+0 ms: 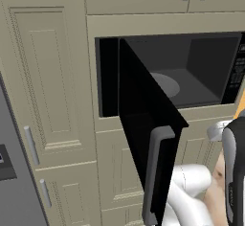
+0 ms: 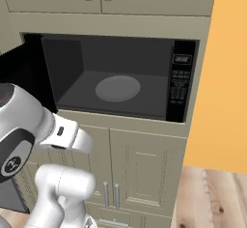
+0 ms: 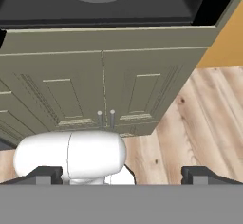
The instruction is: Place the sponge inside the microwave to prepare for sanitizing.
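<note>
Beige cabinets surround the microwave (image 2: 116,77), its door (image 1: 143,124) swung open on the left and its turntable (image 2: 117,88) bare. My claw (image 3: 121,173) hangs high, fingers spread, empty. No sponge in sight; I judge fetching it comes next.

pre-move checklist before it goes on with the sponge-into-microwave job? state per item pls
1. Microwave door swung open: ok.
2. Cavity free, turntable bare: ok.
3. End effector open, fingertips far apart with nothing between them: ok.
4. Sponge in hand: not ok, nothing is held.
5. Sponge location: cannot tell from these views.
6. Clear path around the open door: cannot tell; the door's handle juts out close to the arm in the left base view.
</note>
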Tool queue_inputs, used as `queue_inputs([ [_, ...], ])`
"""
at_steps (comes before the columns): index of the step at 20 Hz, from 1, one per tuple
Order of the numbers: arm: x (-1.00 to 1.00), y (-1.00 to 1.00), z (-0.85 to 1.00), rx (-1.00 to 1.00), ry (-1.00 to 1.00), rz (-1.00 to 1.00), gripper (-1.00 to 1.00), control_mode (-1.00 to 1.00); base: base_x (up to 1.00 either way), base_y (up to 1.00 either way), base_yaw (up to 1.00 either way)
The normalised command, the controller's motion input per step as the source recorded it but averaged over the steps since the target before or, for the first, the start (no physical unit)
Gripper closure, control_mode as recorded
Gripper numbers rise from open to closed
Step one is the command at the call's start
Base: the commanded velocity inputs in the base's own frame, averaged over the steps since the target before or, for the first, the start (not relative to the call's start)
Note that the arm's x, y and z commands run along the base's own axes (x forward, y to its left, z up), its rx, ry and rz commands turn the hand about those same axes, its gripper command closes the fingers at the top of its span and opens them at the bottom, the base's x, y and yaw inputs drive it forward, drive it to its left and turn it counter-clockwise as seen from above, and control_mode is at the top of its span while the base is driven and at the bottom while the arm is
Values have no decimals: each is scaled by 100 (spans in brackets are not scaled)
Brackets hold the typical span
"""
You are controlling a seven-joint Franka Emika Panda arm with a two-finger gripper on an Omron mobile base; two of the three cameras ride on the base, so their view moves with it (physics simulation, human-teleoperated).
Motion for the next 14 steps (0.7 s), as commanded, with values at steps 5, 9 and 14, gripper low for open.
queue_inputs([
  [5,7,-10,-7,0,0,-1,-100,-100,0,0,0],
  [9,0,-1,0,0,0,-2,-100,-100,0,0,0],
  [14,0,0,0,0,0,0,-100,-100,0,0,0],
])
